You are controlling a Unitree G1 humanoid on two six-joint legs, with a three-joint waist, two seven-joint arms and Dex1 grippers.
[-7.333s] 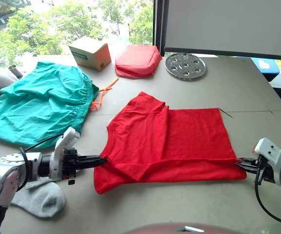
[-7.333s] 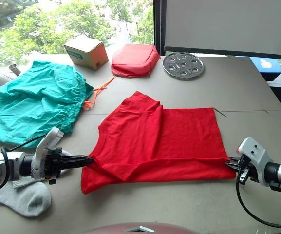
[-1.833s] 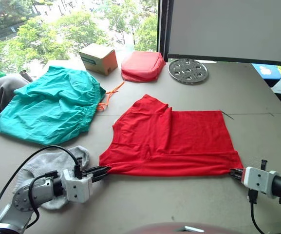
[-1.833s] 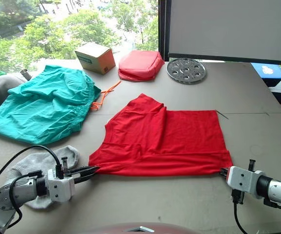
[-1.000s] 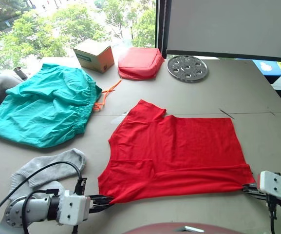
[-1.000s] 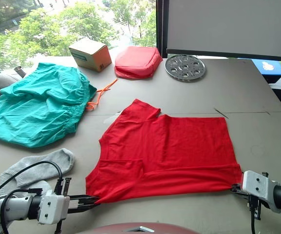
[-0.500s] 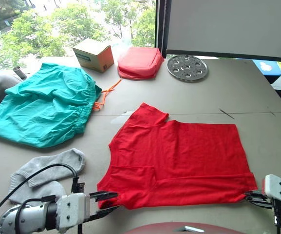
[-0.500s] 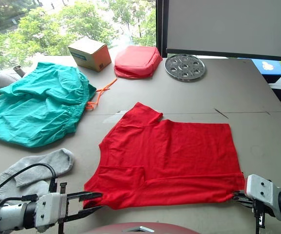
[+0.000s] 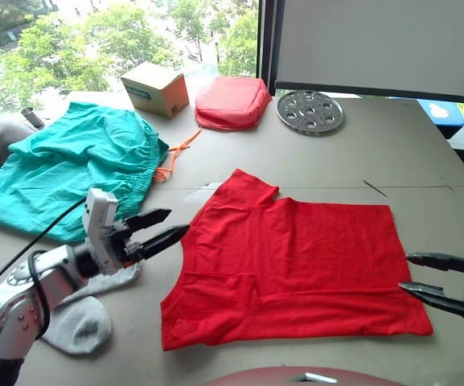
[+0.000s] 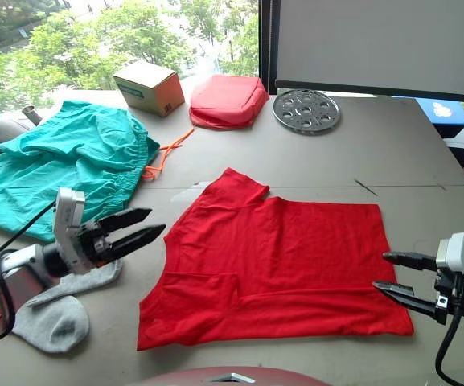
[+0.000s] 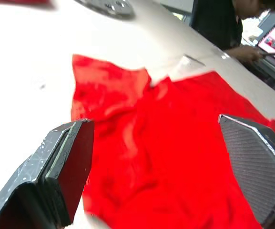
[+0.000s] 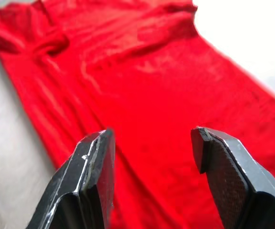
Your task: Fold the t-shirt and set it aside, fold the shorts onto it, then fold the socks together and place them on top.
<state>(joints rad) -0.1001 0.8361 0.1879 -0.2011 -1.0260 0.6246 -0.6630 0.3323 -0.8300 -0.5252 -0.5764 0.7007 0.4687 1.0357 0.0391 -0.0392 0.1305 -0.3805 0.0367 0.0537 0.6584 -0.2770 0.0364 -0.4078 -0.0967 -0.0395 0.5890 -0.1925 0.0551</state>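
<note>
L arm: reaches in from the table's left edge, raised off the surface, left gripper (image 9: pixel 158 229) aimed at the t-shirt's left side, fingers spread wide, nothing held.
R arm: raised at right edge, right gripper (image 9: pixel 427 277) fingers apart, empty, tips just beside the hem.
t-shirt (image 9: pixel 296 257): flat mid-table, near edge partly folded up.
shorts (image 9: pixel 71 173): far left, crumpled.
socks (image 9: pixel 79 322): under L arm, near edge.
</note>
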